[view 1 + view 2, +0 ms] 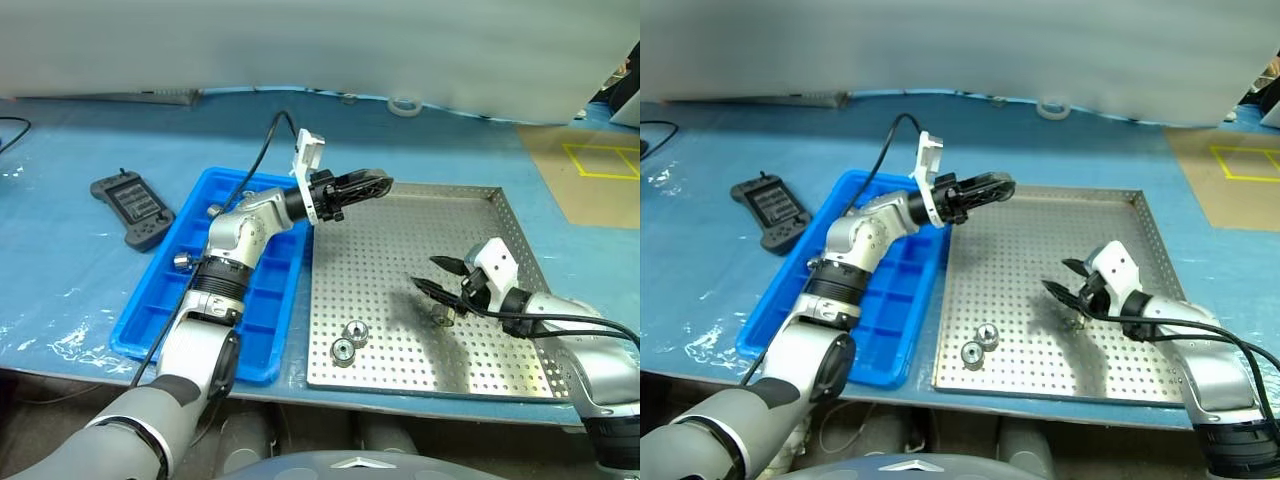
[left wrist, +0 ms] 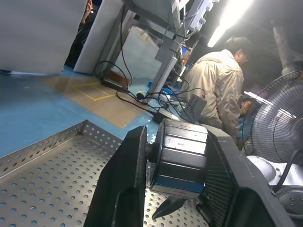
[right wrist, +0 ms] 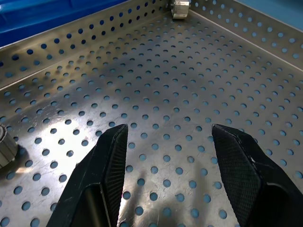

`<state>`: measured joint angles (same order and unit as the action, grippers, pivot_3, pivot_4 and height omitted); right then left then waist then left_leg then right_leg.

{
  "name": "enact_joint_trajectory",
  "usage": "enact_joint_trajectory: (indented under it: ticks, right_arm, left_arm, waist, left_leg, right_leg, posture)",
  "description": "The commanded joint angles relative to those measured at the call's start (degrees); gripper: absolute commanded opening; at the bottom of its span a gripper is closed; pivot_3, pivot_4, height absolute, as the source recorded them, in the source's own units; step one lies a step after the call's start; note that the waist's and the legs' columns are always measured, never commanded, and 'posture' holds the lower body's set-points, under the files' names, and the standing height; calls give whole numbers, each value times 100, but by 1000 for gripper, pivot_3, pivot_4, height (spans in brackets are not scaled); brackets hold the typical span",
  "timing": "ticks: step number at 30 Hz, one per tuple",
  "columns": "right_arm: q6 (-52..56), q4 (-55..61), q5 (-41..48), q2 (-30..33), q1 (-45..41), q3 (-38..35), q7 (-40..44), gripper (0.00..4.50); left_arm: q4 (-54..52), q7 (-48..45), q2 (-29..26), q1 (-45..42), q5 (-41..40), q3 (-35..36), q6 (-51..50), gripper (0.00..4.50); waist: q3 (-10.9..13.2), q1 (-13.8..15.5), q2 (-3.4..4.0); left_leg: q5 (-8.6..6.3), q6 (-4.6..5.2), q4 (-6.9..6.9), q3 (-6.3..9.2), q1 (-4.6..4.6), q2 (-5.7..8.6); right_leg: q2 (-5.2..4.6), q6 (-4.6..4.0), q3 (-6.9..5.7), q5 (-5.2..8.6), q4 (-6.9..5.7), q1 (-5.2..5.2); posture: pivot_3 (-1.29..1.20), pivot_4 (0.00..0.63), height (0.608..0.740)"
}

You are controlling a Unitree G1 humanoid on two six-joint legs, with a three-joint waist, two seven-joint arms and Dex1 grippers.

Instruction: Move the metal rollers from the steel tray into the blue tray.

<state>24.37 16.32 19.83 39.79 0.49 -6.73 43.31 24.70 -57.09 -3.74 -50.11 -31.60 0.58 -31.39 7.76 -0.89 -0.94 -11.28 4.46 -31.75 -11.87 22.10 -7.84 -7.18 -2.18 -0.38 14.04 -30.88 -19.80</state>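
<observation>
Left hand (image 1: 375,183) grips a roller (image 2: 182,163), plain from its wrist.

Silver-grey arms with black grippers and trailing black cables.

Each arm is built of rounded silver-grey metal segments joined by black bands, with matte grey shells nearer the shoulders. The left gripper (image 1: 375,182) has two black fingers behind a white bracket plate; a black cable loops up from that wrist and another runs down along the forearm. The right gripper (image 1: 434,276) has two pointed black fingers with cross-hatched inner pads (image 3: 236,163), a white housing on the wrist, and a black cable running back along the arm.
</observation>
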Motion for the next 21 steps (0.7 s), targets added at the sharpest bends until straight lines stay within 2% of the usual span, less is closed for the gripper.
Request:
enact_joint_trajectory:
  ticks: [1,4,11,14,16,17,21]
  right_arm:
    - [109,252,56,-54,-160,-114,-174,2910]
    - [213,391,32,-122,-185,-55,-323,2910]
    - [587,585,267,-569,-695,22,-686,2910]
    - [612,577,253,-730,-930,256,-693,2910]
    - [159,322,-353,-746,-1208,815,-699,2910]
    - [-19,219,-570,-746,-1297,1007,-697,2910]
    - [-194,-274,-512,-1126,-1868,1181,-598,2910]
  left_arm:
    - [-140,-143,-278,-167,15,113,132,1294]
    - [-416,-274,-707,49,22,106,27,1294]
    - [-2052,-552,-2298,1213,-252,307,-593,1294]
    - [-2702,-571,-2875,1733,-419,524,-832,1294]
    - [-3025,-555,-3274,2180,-427,736,-876,1294]
    - [-3118,-530,-3395,2324,-428,791,-878,1294]
    - [-3434,-396,-3731,3075,-214,963,-581,1294]
  waist:
    - [0,1,0]
    - [0,-1,0]
    - [0,9,-2]
    - [0,57,-4]
    - [-3,77,-10]
    - [-4,77,-10]
    - [-5,173,-15]
  left_leg:
    - [0,0,0,0,1,0]
    - [1,-2,8,0,0,0]
    - [20,-32,50,-1,-1,-2]
    - [26,-43,62,2,-3,-5]
    - [29,-53,66,5,-6,-4]
    - [32,-86,67,5,-11,-4]
    - [41,-107,75,6,-19,-4]
  right_leg:
    - [0,0,-1,0,0,-2]
    - [1,0,-1,0,-1,-6]
    - [9,0,0,0,-5,-31]
    - [10,0,-14,0,-6,-28]
    - [10,0,-20,0,-5,-23]
    - [11,0,-18,0,-6,-23]
    - [11,1,-17,0,-17,-25]
  posture:
    - [-297,150,740]
    - [-276,150,740]
    - [-221,150,740]
    - [-160,150,740]
    - [-117,150,740]
    - [-117,150,740]
    - [-38,150,740]
